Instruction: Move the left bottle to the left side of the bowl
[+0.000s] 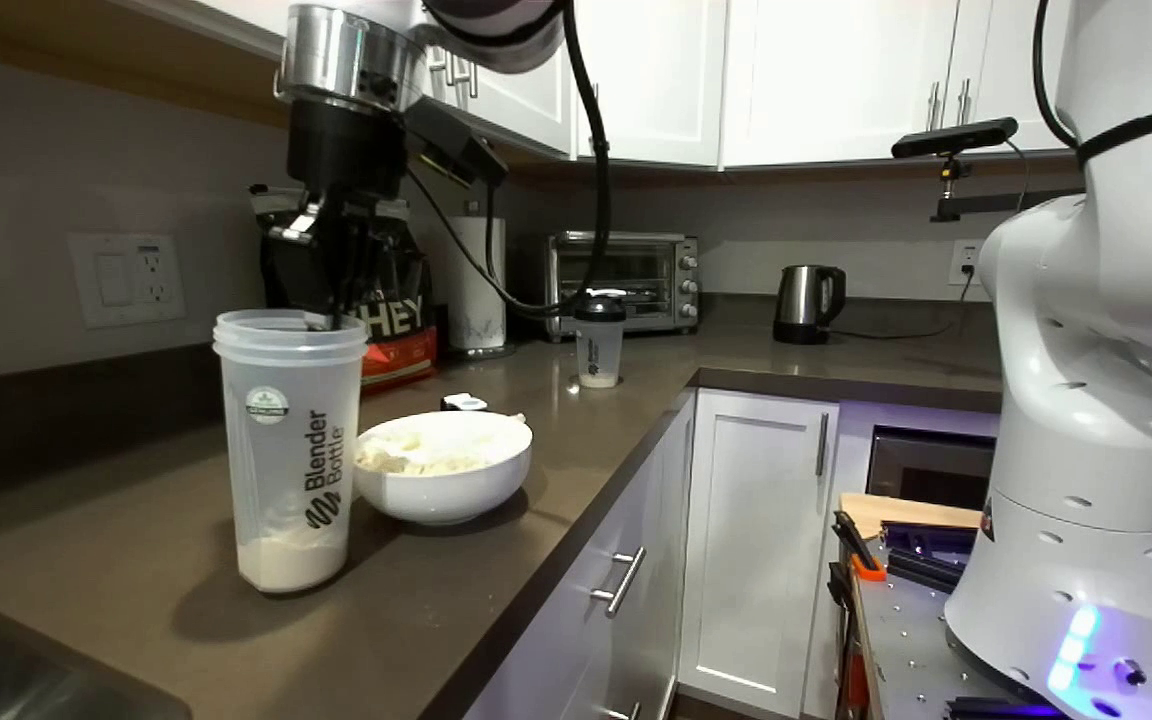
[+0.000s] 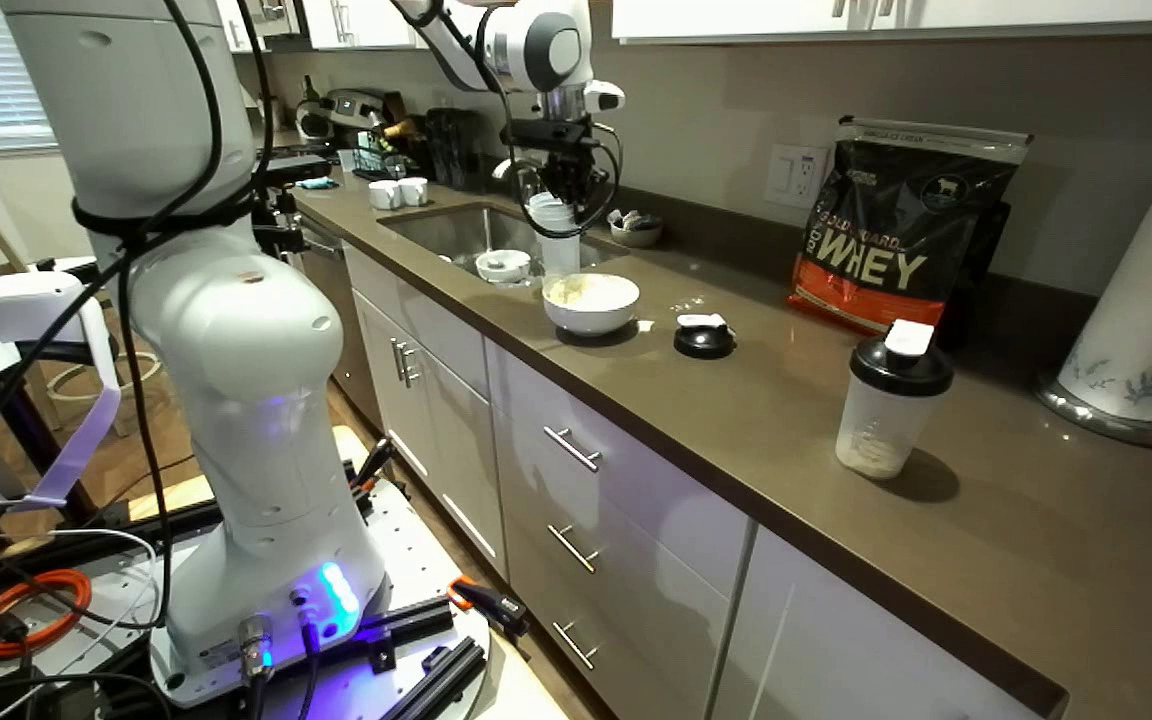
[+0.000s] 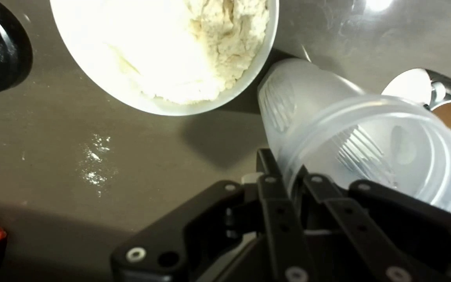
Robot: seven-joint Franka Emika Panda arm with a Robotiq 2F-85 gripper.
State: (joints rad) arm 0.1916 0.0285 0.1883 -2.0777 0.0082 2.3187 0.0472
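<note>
Bottle point(image 1: 286, 450) is upright, just left of the bowl point(image 1: 446, 495), seemingly where you want it. Your hand point(image 3: 284, 166) is pinched tight over its lidless rim, likely because that thin wall clamps easier than the wide body; whether the base touches the desk point(image 1: 86, 530), I can't tell.

Arm point(image 2: 236, 310) outstretched, claw point(image 3: 284, 166) pointing down; fingers point(image 3: 266, 162) nearly together, it seems

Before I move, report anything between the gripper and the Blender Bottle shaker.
Nothing visible: in the wrist view, the gripper straddles the rim of the Blender Bottle shaker, with the white bowl off beside it.
</note>
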